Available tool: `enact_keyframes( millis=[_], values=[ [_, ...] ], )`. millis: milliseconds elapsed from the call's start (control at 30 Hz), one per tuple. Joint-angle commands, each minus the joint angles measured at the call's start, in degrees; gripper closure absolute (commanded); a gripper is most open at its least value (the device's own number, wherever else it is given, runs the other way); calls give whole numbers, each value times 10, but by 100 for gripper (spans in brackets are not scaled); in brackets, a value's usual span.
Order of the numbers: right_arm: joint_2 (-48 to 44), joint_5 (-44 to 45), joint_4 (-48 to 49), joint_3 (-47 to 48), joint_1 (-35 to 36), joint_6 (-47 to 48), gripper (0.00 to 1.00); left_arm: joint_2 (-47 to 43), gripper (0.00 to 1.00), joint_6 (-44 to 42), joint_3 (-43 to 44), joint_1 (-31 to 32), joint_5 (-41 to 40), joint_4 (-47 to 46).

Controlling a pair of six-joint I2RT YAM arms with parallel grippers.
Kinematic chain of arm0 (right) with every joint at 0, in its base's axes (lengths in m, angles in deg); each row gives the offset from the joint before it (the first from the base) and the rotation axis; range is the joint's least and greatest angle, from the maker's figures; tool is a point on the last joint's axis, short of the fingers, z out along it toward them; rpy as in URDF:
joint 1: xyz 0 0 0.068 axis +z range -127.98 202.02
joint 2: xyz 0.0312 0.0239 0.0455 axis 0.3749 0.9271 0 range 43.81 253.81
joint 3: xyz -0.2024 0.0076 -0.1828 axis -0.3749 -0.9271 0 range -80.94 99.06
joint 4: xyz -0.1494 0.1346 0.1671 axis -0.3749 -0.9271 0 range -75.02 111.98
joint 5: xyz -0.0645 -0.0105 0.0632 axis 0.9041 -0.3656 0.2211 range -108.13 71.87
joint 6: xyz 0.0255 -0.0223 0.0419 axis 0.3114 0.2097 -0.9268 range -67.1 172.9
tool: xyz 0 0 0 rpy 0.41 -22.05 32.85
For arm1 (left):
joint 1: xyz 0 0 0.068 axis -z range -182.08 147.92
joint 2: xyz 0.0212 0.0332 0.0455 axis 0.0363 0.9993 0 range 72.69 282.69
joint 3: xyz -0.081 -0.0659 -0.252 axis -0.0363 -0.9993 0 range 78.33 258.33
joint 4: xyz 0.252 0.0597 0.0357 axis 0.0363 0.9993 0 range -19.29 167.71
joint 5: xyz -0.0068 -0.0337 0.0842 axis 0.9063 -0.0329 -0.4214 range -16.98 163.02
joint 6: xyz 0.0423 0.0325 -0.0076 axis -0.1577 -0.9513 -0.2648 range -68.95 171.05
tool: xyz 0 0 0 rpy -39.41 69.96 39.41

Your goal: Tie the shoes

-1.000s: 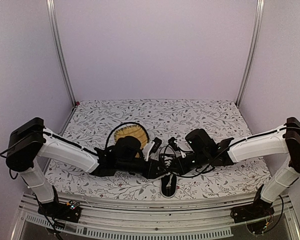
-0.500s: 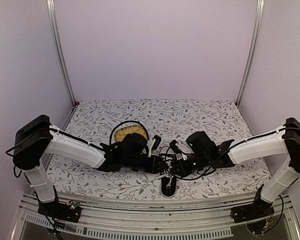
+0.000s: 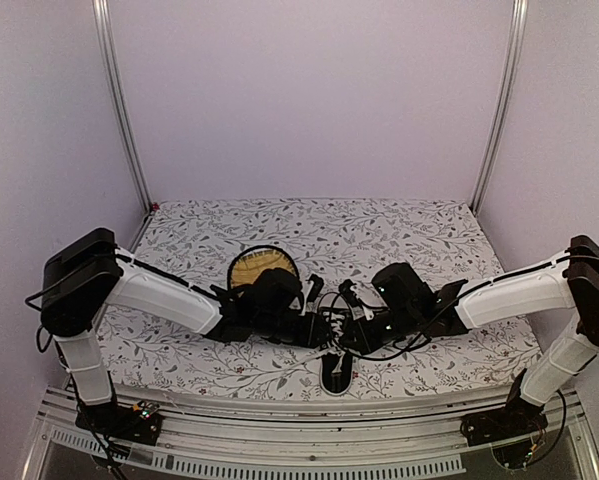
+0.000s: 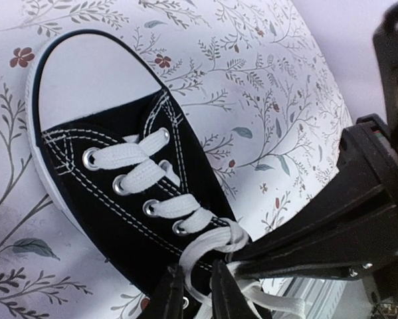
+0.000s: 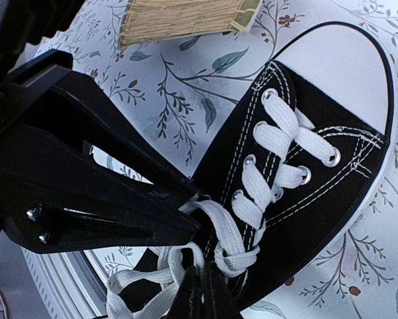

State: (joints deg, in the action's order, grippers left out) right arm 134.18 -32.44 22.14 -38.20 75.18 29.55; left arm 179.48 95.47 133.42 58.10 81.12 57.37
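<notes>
Well, the sneaker [image 4: 112, 219] lies on the table near the front edge, about in the middle between the two arms. It is made of black cloth with thin white stitches. Its toe cap [image 4: 92, 73] is smooth, white and round, with a white rubber rim running around the bottom. Flat white laces [image 4: 142, 169] cross back and forth through little shiny metal rings [image 4: 91, 158].

Both arms reach in low and meet right over the shoe. The left gripper [image 4: 195, 292] has its two black fingers still a little apart and closing, with a bit of lace between them. The right gripper [image 5: 199, 299] is squeezed together, with only a thin line between its fingers, and it seems to pinch a lace just by the last rings. Loose lace loops and ends curl around both sets of tips, which nearly touch each other.

From above, the black grippers and their wires cover most of the shoe, so only one end pokes out toward the near edge.

A round yellow woven mat [image 3: 254, 268] lies just behind the left arm, partly hidden by it. The table wears a soft white cloth [image 3: 399, 230] with grey leafy twigs and small red flowers.
</notes>
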Motion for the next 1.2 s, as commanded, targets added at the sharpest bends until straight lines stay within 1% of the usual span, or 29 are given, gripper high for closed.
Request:
enact_keyframes(
  millis=[0,67,200,533,1167],
  values=[
    [-3,-5,14,-6,0,-6,98,23,85,2,15,-8,2,10],
    [-5,-3,17,-6,0,-8,98,28,87,5,16,-9,4,10],
    [-9,0,23,-6,0,-16,98,32,100,10,12,-10,6,3],
    [5,14,26,15,0,-22,98,-28,100,13,-40,-10,-21,-70],
    [50,44,26,42,-1,-30,98,-42,100,10,-48,-3,-3,-101]
  ],
)
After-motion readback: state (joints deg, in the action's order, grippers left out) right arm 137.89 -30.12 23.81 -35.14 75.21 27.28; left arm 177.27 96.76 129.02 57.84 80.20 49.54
